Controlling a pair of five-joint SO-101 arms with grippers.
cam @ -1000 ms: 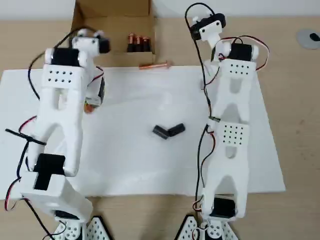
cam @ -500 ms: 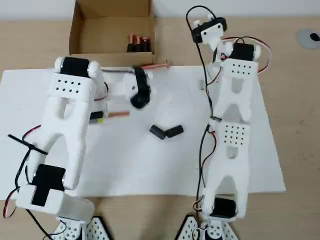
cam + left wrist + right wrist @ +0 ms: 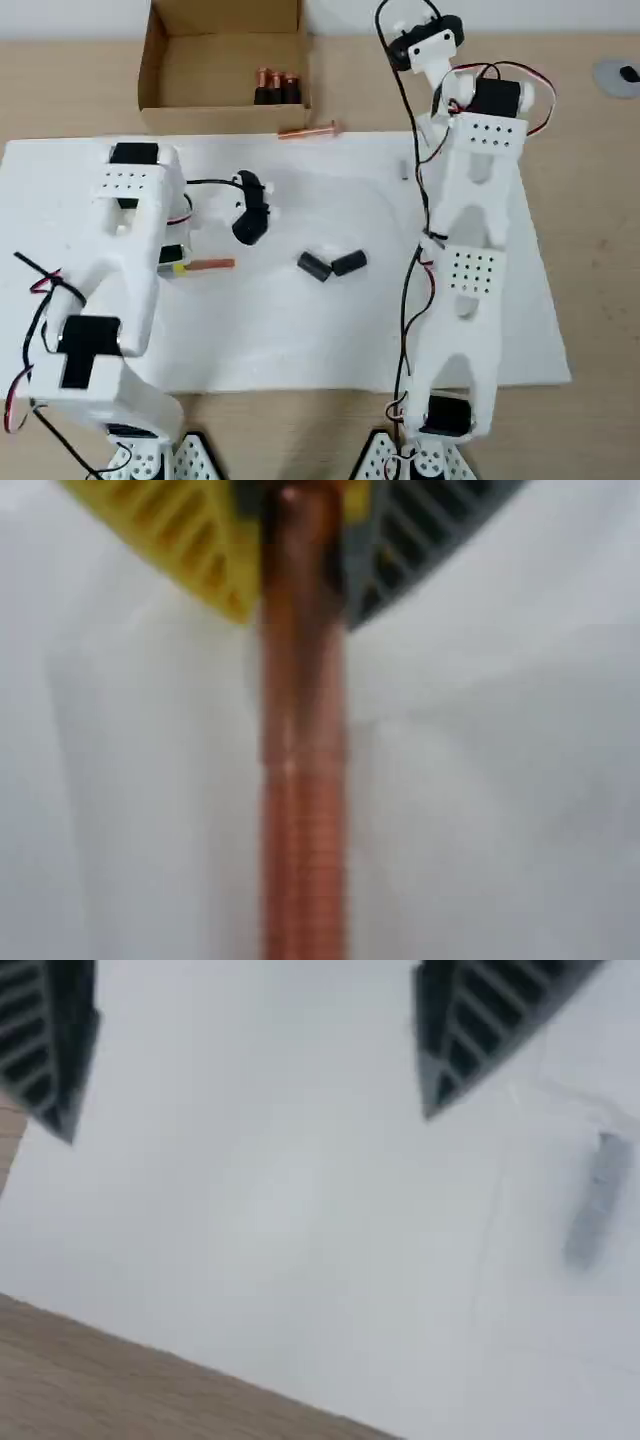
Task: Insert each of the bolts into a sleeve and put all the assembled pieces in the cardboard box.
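Left gripper (image 3: 298,600): clamped on a copper bolt (image 3: 212,265), near the sleeves (image 3: 331,264).
Right gripper (image 3: 250,1100): jaws wide, holding nothing, well apart from the sleeves.

The light is bright and even over the table (image 3: 590,250). The white sheet (image 3: 300,330) shines back a lot of it. The arms (image 3: 130,250) throw only soft, faint shadows on the sheet. In the left wrist view, the bolt (image 3: 302,780) has a pale shiny stripe down it.
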